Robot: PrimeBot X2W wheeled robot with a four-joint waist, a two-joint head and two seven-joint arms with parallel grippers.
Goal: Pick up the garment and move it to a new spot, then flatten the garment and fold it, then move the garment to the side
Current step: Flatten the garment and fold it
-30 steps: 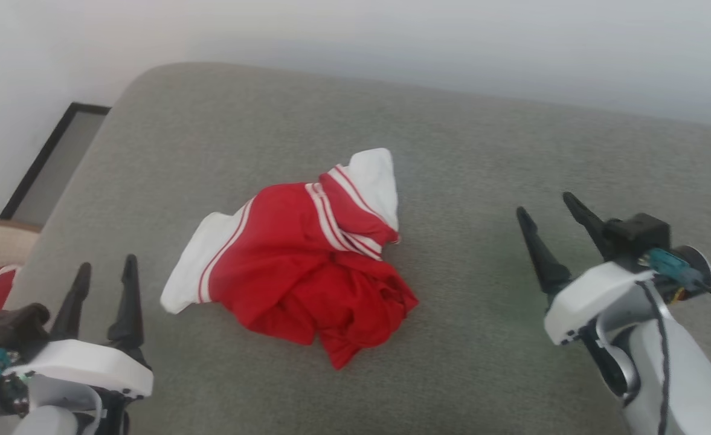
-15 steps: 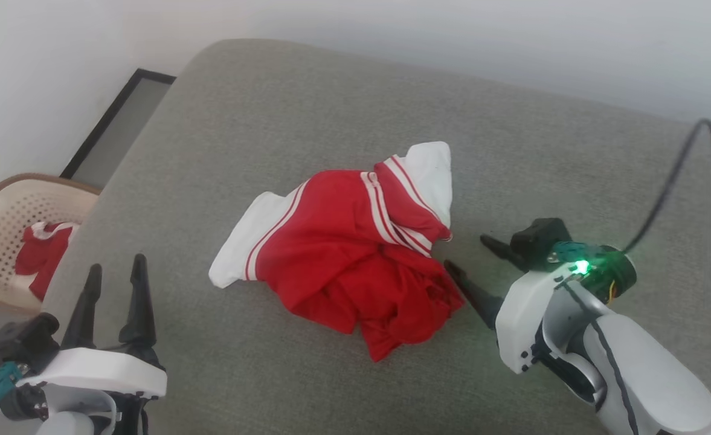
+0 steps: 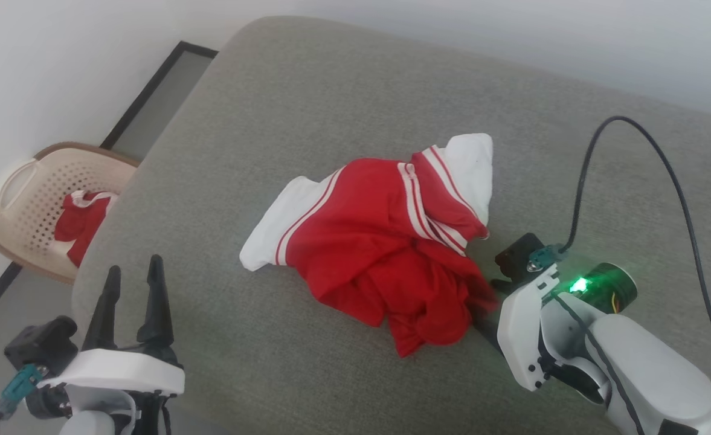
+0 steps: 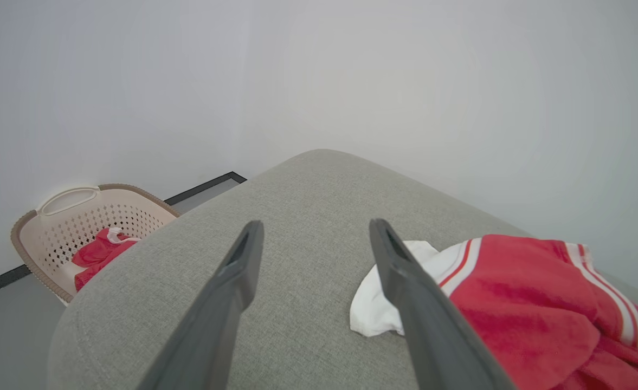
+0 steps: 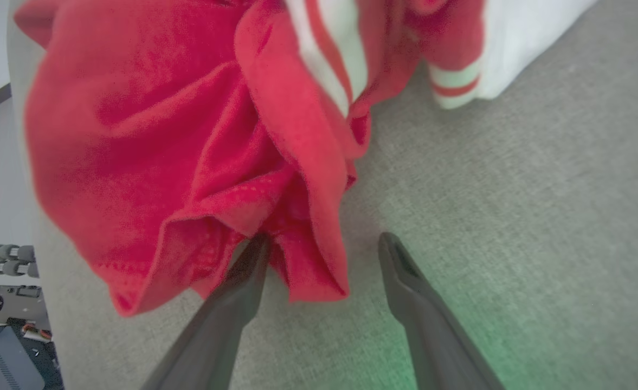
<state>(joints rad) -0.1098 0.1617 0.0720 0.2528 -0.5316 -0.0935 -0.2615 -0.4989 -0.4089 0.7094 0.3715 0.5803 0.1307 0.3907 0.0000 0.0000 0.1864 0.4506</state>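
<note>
R end effector (image 5: 323, 241) nearer, spread wide, red hem fold of garment (image 3: 385, 241) between its fingers; L end effector (image 3: 135, 264) wide too, well apart off white-sleeve end.

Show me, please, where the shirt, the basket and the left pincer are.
shirt (image 3: 355, 241): head view, on its red body cloth.
basket (image 3: 32, 202): head view, on its perforated inner wall.
left pincer (image 3: 135, 264): head view, midway between its two fingertips.
</note>
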